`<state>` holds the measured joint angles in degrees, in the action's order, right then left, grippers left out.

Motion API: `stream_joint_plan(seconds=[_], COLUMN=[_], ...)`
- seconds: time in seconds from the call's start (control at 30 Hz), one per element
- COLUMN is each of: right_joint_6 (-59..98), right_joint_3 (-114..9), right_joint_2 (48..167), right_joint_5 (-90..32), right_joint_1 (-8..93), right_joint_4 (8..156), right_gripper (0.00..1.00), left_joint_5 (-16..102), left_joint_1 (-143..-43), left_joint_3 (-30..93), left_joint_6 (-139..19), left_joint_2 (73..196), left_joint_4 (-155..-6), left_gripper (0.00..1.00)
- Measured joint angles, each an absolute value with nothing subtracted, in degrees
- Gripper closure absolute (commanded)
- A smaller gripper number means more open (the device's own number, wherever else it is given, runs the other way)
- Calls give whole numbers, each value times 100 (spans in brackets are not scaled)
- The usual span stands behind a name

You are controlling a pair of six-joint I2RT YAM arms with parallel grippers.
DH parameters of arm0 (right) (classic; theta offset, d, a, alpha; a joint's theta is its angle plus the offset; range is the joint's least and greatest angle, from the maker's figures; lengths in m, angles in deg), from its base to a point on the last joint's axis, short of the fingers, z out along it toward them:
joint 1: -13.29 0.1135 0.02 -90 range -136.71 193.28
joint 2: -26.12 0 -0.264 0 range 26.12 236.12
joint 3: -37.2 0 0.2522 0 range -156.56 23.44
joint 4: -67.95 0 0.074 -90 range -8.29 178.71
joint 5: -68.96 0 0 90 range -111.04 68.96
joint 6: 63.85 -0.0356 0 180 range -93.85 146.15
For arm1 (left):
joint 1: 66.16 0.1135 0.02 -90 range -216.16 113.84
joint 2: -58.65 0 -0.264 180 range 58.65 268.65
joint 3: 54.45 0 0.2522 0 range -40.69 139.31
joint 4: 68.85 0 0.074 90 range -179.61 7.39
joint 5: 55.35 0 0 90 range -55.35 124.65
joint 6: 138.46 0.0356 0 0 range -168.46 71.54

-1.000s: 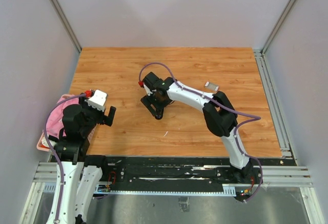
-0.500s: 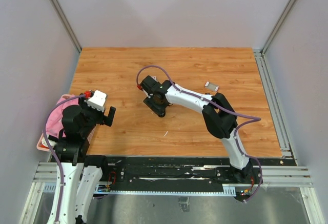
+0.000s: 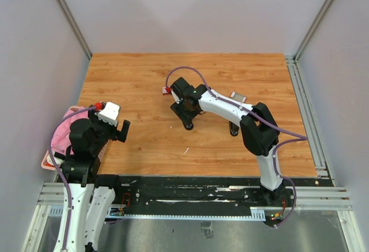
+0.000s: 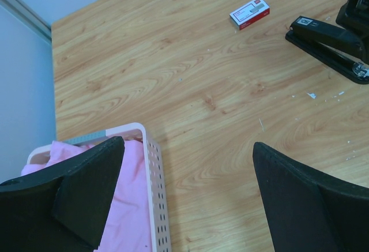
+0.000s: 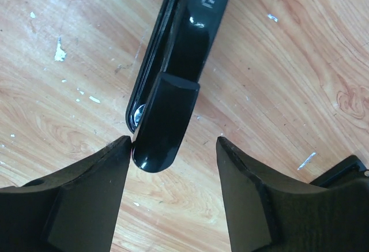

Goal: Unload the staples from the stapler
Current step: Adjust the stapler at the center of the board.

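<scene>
Stapler (image 5: 190,44) | long axis diagonal | rounded end between spread right gripper (image 5: 173,145) jaws | left gripper (image 4: 189,145) spread

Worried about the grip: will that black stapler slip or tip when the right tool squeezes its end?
Probably slippery: the stapler has a glossy, rounded top, so the right tool could slide off. Likely stiff, and unlikely to tip, since it lies long and flat on the table. Held at one end only, it may pivot.
</scene>
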<state>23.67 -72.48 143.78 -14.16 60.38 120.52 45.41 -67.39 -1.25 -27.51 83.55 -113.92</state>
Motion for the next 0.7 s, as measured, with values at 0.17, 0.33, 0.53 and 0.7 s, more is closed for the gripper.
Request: stream_joint_plan(seconds=[0.17,0.33,0.53,0.7], right_joint_6=[2251,2168,2124,2124], right_joint_3=[-7250,-7353,-7443,-7443], right_joint_2=[14374,14413,14490,14529], right_joint_5=[-1867,-2164,-2214,-2103], right_joint_1=[5786,5767,5767,5767], right_joint_4=[12034,12045,12034,12034], right_gripper=[38,43,51,54], left_joint_5=[4541,4541,4539,4539], left_joint_1=[-6739,-6739,-6739,-6739], left_joint_3=[-125,-127,-130,-130], left_joint_6=[-2751,-2751,-2751,-2751], left_joint_2=[8355,8355,8355,8355], left_joint_4=[-11390,-11387,-11372,-11350], left_gripper=[2,2,2,2])
